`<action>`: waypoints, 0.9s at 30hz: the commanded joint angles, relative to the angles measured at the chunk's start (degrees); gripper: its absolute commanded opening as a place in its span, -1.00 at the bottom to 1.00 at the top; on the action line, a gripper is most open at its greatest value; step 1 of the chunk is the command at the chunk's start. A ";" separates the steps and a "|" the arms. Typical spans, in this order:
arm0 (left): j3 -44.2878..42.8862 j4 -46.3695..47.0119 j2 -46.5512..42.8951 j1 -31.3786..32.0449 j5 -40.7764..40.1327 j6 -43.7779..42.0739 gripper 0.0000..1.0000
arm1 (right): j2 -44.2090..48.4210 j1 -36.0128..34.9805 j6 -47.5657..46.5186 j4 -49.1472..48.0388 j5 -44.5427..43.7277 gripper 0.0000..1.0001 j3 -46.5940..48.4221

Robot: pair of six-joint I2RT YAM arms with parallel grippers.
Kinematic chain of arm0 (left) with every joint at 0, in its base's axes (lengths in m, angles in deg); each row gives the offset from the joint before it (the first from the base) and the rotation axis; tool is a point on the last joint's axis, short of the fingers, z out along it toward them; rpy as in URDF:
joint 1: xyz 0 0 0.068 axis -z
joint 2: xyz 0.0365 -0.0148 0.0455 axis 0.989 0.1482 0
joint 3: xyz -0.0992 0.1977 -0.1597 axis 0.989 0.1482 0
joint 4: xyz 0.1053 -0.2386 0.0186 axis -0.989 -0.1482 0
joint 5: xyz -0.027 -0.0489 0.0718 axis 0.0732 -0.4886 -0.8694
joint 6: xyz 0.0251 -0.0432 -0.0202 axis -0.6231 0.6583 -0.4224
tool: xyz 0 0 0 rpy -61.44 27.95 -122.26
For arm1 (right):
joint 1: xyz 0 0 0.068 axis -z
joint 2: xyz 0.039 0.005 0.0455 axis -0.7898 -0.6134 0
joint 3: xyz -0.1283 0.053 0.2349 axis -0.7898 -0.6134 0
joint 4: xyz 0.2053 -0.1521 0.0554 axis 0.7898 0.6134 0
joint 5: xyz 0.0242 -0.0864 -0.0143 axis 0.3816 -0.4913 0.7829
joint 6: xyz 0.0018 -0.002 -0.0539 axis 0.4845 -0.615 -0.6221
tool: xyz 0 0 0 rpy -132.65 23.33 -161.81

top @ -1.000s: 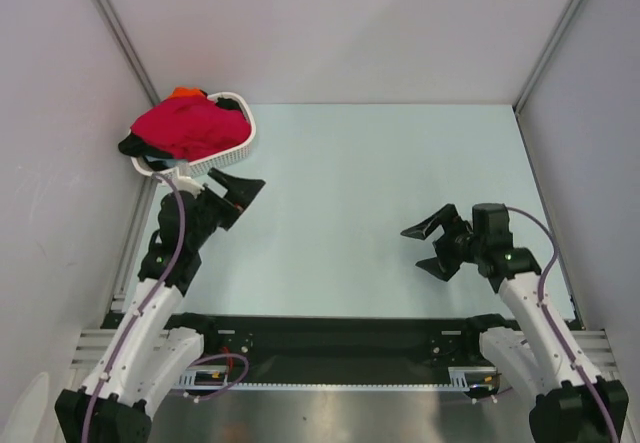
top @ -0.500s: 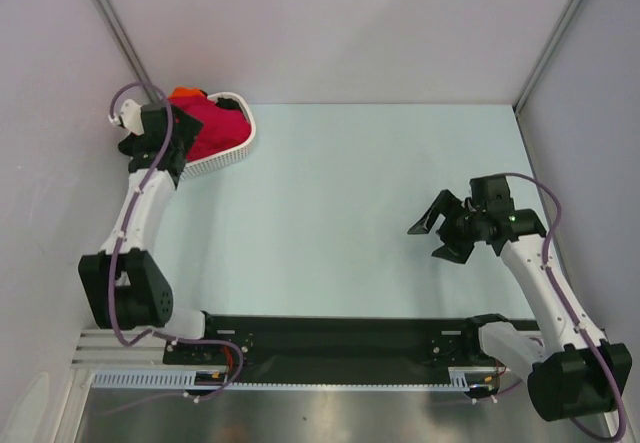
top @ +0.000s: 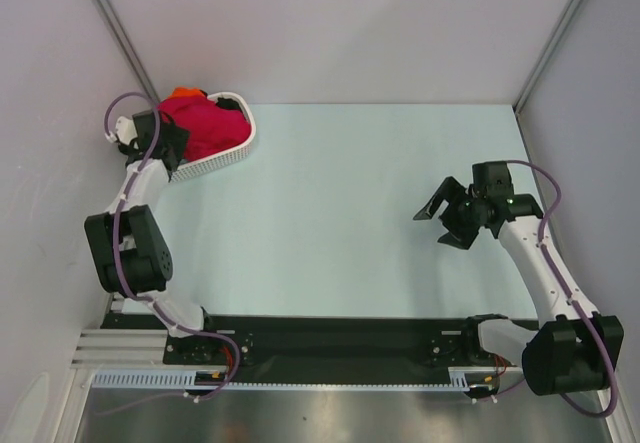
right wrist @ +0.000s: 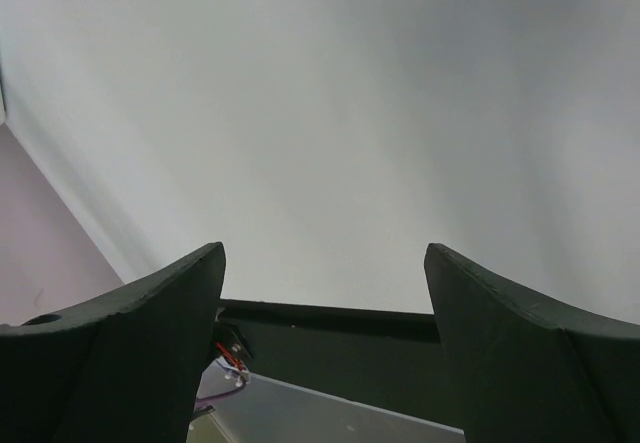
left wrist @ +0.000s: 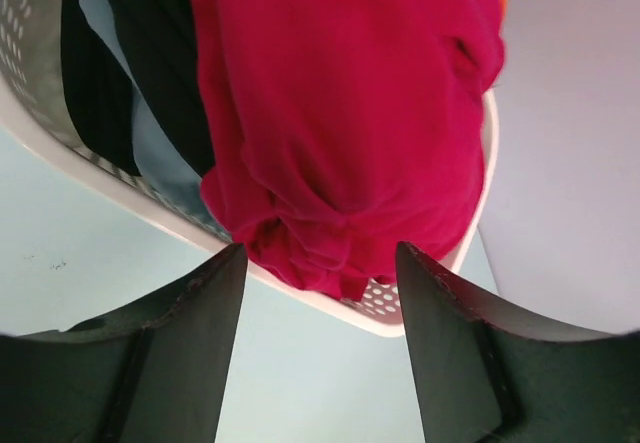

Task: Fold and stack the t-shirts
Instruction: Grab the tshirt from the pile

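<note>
We see a white basket point(top: 236, 147) in the upper left of the overhead view, standing on a pale blue-green table point(top: 350, 213) near its far left corner. In the left wrist view its rim point(left wrist: 400, 319) curves from the left edge down to the lower right, and its wall is pierced with round holes. Plain grey walls point(top: 340, 23) close in the table, with a metal post point(top: 115, 28) slanting at the upper left and another point(top: 560, 38) at the upper right. A black strip point(top: 330, 338) runs along the bottom, with a shiny metal sheet point(top: 330, 418) below it.

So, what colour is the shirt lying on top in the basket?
The top shirt is bright crimson red. The left wrist view shows it best.
</note>
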 commanded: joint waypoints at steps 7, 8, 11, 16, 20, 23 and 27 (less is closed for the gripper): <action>-2.68 8.34 4.96 -2.89 5.56 3.27 0.13 | -3.05 1.57 0.24 -4.87 1.56 0.74 1.18; -3.03 8.44 5.74 -2.89 5.91 3.10 0.11 | -3.40 1.57 0.33 -5.05 1.84 0.75 1.27; -3.82 9.76 6.71 -2.89 6.79 2.83 -0.05 | -4.64 1.57 0.25 -4.88 2.19 0.75 1.18; -3.04 16.16 7.51 -3.15 12.14 2.83 -0.81 | -4.73 1.65 -0.37 -4.44 2.28 0.75 1.09; 3.01 27.48 4.35 -3.06 18.99 7.11 -0.99 | -4.64 1.57 -0.63 -4.17 2.72 0.74 1.26; 11.54 41.99 0.13 -2.80 22.52 12.13 -0.99 | -4.64 1.57 -0.81 -4.26 3.42 0.74 1.44; 15.77 50.61 -4.88 -2.71 25.77 15.13 -0.99 | -4.64 0.78 -0.90 -4.88 4.21 0.72 1.97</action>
